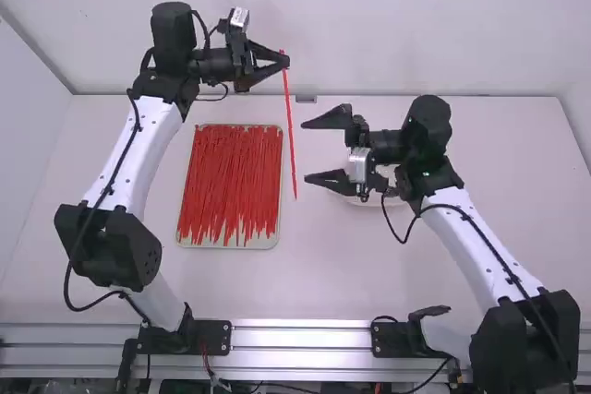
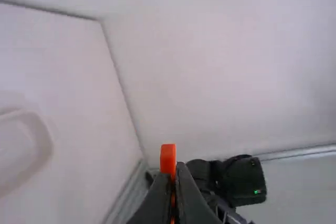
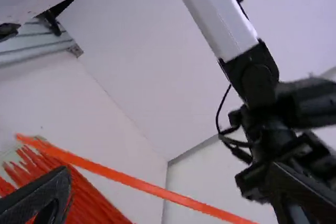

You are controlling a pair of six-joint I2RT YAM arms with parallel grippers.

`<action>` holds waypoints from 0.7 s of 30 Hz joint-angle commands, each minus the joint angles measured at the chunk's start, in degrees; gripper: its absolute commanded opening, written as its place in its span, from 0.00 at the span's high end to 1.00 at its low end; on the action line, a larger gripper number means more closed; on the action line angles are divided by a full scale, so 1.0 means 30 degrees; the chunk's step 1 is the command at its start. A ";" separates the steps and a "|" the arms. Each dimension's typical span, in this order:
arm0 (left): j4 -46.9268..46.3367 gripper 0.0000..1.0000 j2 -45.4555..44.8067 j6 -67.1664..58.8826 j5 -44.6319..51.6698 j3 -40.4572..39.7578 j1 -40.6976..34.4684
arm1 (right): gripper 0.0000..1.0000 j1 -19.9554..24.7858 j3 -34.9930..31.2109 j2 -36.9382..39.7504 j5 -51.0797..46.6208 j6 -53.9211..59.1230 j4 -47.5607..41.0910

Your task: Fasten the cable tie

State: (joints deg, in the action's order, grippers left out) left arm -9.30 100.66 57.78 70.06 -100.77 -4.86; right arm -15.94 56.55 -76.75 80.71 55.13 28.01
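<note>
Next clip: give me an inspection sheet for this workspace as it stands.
Surface: white table.
Job's things: red cable tie is held out nearly level above the table; tray holds a pile of spare ties.
Clutter: pale shape under the right wrist, too unclear to name.
Grippers: left hand shut on the cable tie's back end; right hand open beside its front half, apart from it.
Cables: black cables loop along both arms.
Surroundings: white walls; metal rail in front.

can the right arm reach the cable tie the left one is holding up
Probably yes: the right gripper stands open beside the held-out cable tie, nothing between them, while the left gripper pinches its back end.
</note>
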 commanded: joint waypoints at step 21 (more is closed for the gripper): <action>-0.2251 0.98 -0.0335 0.1821 0.0466 -0.0495 -0.0393 | 0.46 -0.1202 0.0517 -0.0029 0.0670 0.2142 0.0066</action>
State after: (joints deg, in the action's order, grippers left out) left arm -16.08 100.66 63.26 70.32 -100.77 -5.80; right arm -19.66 56.55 -76.75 81.93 61.91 28.10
